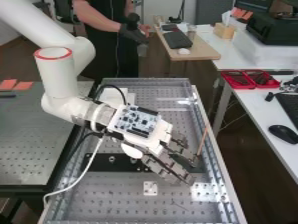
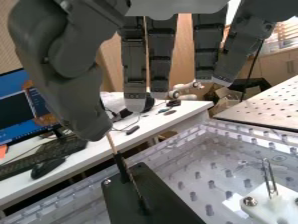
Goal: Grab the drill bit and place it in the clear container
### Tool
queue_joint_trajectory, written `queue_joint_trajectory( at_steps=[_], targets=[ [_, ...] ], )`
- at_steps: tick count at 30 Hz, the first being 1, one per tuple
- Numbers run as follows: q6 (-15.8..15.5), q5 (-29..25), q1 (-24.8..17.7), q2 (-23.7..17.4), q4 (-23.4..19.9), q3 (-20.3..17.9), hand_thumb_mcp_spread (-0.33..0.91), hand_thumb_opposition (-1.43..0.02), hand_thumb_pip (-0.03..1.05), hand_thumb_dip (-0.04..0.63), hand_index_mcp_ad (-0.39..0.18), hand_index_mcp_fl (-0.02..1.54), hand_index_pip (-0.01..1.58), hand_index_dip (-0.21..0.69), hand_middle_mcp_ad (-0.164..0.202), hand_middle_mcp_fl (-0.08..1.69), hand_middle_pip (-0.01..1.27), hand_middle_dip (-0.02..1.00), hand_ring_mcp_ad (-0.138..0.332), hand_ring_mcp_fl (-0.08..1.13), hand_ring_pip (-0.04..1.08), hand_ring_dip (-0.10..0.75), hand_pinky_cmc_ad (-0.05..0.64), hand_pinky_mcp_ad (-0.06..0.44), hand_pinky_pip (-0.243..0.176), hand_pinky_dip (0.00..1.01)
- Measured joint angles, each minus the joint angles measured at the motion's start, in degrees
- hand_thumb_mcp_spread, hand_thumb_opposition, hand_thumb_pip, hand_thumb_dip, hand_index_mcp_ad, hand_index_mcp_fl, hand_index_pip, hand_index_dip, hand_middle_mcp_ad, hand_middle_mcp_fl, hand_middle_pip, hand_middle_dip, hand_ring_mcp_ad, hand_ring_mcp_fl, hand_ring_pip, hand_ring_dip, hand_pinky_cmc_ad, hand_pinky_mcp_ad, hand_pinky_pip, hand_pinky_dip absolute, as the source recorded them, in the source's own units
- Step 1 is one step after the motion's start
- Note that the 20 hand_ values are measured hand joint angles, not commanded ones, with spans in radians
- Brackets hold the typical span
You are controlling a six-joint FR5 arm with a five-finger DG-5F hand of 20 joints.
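- Hovering the robot hand (image 1: 167,167) above the perforated surface (image 1: 100,195), I see its fingers extended and relaxed, released.
- Slender and tilted, the drill bit (image 2: 121,163) stands at the dark block (image 2: 163,205), its upper part passing behind my thumb in the wrist view.
- Near the block, I can see a white fixture (image 2: 283,211) with metal prongs.

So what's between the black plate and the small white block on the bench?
Nothing but bare perforated bench surface between the black plate and the small white block; the high view shows it.
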State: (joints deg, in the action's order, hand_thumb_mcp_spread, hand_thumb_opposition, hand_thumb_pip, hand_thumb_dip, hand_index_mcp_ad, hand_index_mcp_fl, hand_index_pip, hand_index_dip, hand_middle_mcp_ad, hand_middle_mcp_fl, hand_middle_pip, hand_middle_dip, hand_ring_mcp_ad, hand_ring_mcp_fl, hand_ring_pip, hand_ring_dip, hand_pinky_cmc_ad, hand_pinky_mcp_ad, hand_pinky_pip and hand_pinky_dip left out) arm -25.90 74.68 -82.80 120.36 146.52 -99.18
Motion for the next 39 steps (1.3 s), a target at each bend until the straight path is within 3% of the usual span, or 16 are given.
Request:
queue_joint_trajectory(
  at_steps=[4, 8, 15, 17, 26, 39],
  targets=[
    [0.00, 0.12, 0.17, 1.11, 0.49, 1.21, 0.35, -0.86, 0.73, 0.349, 0.026, -0.01, 1.39, 0.204, 0.042, 0.29, 0.13, 0.51, 0.253, 0.14, 0.08, 0.321, 0.365, 0.246, -0.087, 0.56],
    [-0.14, 0.79, 0.43, 1.95, 1.32, 2.30, 0.38, -0.86, 0.71, 0.346, 0.010, -0.01, 1.46, 0.284, 0.044, 0.28, 0.13, 0.51, 0.253, 0.14, 0.08, 0.326, 0.365, 0.248, -0.061, 0.52],
    [-0.44, 2.28, 0.64, 2.54, 2.20, 3.02, 0.41, -0.86, 0.70, 0.346, -0.007, -0.01, 1.53, 0.349, 0.045, 0.28, 0.13, 0.51, 0.253, 0.13, 0.08, 0.326, 0.365, 0.250, -0.061, 0.47],
    [-0.39, 2.75, 0.68, 2.70, 1.81, 3.04, 0.40, -0.86, 0.69, 0.346, -0.010, -0.01, 1.53, 0.349, 0.040, 0.28, 0.13, 0.51, 0.244, 0.13, 0.08, 0.326, 0.365, 0.241, -0.042, 0.45],
    [-0.63, 3.97, 0.91, 3.47, 2.45, 3.94, 0.42, -0.86, 0.68, 0.349, -0.024, -0.01, 1.45, 0.344, 0.040, 0.26, 0.13, 0.51, 0.241, 0.10, 0.09, 0.328, 0.346, 0.230, -0.037, 0.40],
    [-3.00, 5.27, 1.68, 3.85, 3.69, 4.61, 0.43, -0.86, 0.68, 0.363, -0.028, 0.12, 1.38, 0.234, 0.031, 0.26, 0.13, 0.51, 0.241, 0.08, 0.09, 0.328, 0.349, 0.229, -0.030, 0.39]
  ],
)
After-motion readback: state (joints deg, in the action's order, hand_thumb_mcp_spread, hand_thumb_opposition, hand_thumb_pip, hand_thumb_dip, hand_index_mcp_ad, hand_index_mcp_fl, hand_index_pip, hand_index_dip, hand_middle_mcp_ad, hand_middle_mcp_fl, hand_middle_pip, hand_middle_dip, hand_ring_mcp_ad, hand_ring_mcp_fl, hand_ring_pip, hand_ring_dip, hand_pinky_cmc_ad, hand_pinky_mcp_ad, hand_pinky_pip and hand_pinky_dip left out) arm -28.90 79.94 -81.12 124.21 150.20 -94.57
